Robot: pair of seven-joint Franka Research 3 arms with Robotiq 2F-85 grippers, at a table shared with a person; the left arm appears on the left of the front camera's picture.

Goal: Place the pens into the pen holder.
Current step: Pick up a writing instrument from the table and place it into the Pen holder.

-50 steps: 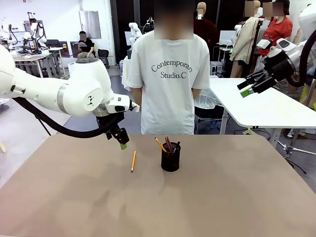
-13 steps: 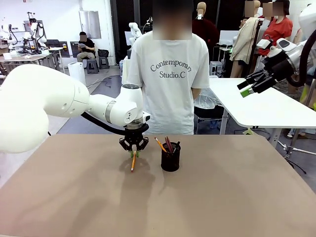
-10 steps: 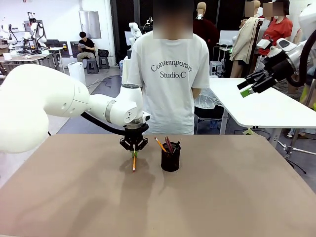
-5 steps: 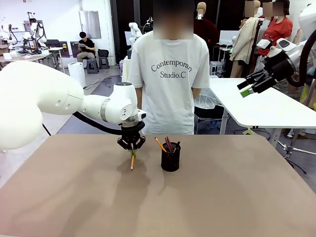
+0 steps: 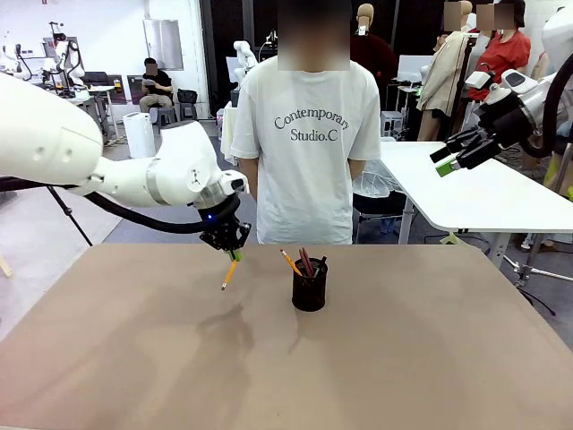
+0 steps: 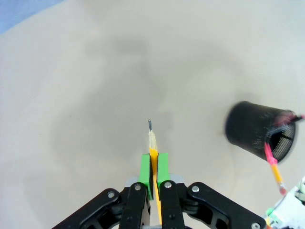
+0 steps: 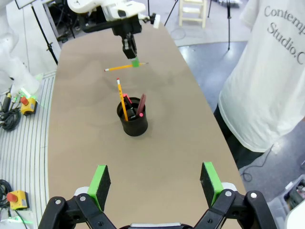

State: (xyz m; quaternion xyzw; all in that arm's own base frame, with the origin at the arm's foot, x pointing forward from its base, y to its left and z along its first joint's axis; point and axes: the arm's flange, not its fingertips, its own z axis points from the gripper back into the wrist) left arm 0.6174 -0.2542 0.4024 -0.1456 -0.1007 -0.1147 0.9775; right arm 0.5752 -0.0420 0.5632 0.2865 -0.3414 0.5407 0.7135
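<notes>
My left gripper (image 5: pixel 235 255) is shut on a yellow-orange pencil (image 5: pixel 229 274), lifted off the brown table, eraser end pointing down and left. In the left wrist view the pencil (image 6: pixel 153 151) sticks out between the green pads (image 6: pixel 163 167), point first. The black mesh pen holder (image 5: pixel 310 285) stands to the right of it, with several pens (image 5: pixel 303 262) upright inside; it also appears as the holder (image 6: pixel 259 138) and the holder (image 7: pixel 133 117). My right gripper (image 5: pixel 440 163) hangs open, high at the right, away from the table; its green pads (image 7: pixel 210 177) stand wide apart.
A person in a white T-shirt (image 5: pixel 309 134) stands at the far edge of the table (image 5: pixel 403 358). A white side table (image 5: pixel 474 193) sits beyond at the right. The left arm (image 7: pixel 121 14) reaches over the table's far end in the right wrist view.
My left gripper closed on the pencil where it lay, then rose with it and shifted slightly left, tilting it. The right arm has stayed still.
</notes>
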